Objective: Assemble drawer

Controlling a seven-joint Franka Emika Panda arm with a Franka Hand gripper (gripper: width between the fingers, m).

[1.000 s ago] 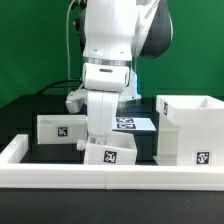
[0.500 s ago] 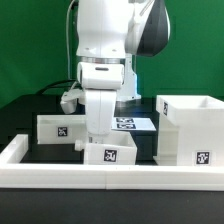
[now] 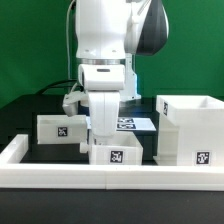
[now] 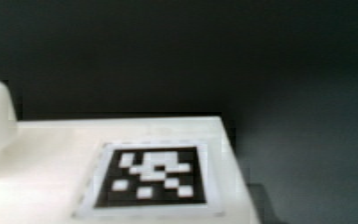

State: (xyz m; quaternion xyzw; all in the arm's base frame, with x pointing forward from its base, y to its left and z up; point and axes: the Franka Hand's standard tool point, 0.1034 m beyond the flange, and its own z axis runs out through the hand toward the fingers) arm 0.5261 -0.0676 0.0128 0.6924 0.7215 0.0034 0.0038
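Note:
The large white casing (image 3: 190, 130) stands open-topped at the exterior view's right. One low white box (image 3: 58, 130) with a marker tag sits at the left. A second low white box (image 3: 116, 155) sits just behind the front rail, directly under my gripper (image 3: 104, 138). The gripper reaches down onto this box and seems shut on its wall; the fingertips are hidden by the hand and the box. The wrist view shows this box's white face (image 4: 51, 150) and its tag (image 4: 155, 178) very close and blurred, against the black table. No fingers show there.
A long low white rail (image 3: 100, 178) edges the table's front and left. The marker board (image 3: 134, 124) lies flat behind the arm, partly hidden. A gap of black table separates the held box from the casing.
The arm and the low box under it have shifted slightly toward the exterior view's right, nearer the casing. The box sat tilted before and is level now.

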